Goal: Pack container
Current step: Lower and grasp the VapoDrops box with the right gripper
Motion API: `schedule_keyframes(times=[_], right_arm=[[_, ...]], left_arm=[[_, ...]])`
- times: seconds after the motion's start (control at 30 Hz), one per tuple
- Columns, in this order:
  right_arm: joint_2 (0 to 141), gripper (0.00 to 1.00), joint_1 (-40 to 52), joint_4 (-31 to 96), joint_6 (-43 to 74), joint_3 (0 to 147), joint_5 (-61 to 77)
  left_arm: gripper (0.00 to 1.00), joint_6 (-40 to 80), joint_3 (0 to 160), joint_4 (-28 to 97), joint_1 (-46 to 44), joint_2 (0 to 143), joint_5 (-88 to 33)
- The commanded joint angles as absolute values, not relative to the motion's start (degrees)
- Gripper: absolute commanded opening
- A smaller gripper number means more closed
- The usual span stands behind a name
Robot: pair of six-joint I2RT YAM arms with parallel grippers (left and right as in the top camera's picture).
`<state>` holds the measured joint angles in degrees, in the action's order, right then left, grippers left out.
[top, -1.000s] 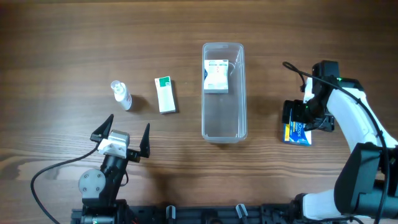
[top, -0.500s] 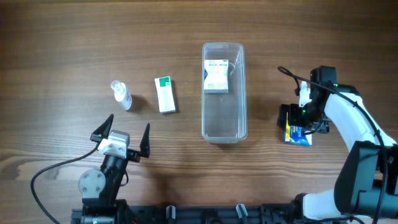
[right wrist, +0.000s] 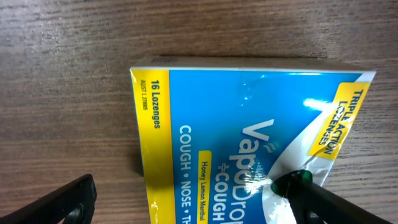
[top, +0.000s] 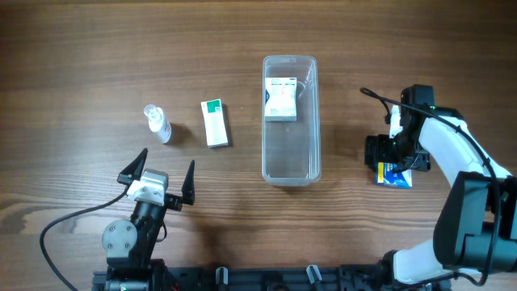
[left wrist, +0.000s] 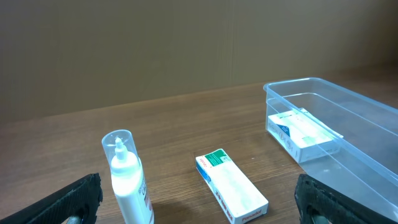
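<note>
The container [top: 290, 153] is a long clear tub at the table's middle, with a white box [top: 281, 99] lying at its far end; both also show in the left wrist view, the container [left wrist: 367, 134] and the box [left wrist: 303, 134]. A blue and yellow lozenge box [top: 395, 175] lies flat to the right. My right gripper [top: 393, 155] is open and low over the lozenge box [right wrist: 249, 143], with one finger over its right part and the other off its left edge. My left gripper [top: 159, 179] is open and empty near the front left.
A white and green box [top: 214, 123] and a small white bottle with a clear cap lie left of the container. They also show in the left wrist view, the box [left wrist: 231, 193] and the bottle [left wrist: 126, 177]. A black cable [top: 73, 218] runs by the left arm base.
My right gripper has shifted a little towards the front left and then settled over the lozenge box. The left arm has not moved.
</note>
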<state>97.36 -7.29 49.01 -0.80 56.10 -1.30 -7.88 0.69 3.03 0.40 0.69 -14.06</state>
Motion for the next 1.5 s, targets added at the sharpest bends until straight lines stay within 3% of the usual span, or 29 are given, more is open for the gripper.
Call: schedule_keyframes(times=[0.0, 0.2, 0.37, 0.53, 0.73, 0.9, 1.47], right_arm=[[99.83, 1.0, -7.55, 50.65, -1.54, 57.52, 2.11], [99.5, 1.0, -7.53, 50.52, -8.38, 57.54, 20.4], [98.43, 1.0, -7.53, 50.54, -9.28, 58.83, 21.89], [94.15, 1.0, -7.53, 49.91, -7.31, 59.81, 13.93], [87.88, 1.0, -7.53, 47.05, -7.33, 59.81, 13.89], [87.33, 1.0, -7.53, 47.37, -1.43, 59.51, -1.02], [92.31, 1.0, -3.68, 48.49, -6.0, 58.59, -0.82]], left_arm=[[1.0, -7.94, 0.34, 3.05, 0.75, 0.38, -14.55], [1.0, -7.97, 0.34, 3.05, 0.75, 0.38, -14.55], [1.0, -7.94, 0.34, 3.05, 0.75, 0.38, -14.55], [1.0, -7.97, 0.34, 3.05, 0.75, 0.38, -14.55], [1.0, -7.97, 0.34, 3.05, 0.75, 0.38, -14.55], [1.0, -7.94, 0.34, 3.05, 0.75, 0.38, -14.55], [1.0, -7.97, 0.34, 3.05, 0.75, 0.38, -14.55]])
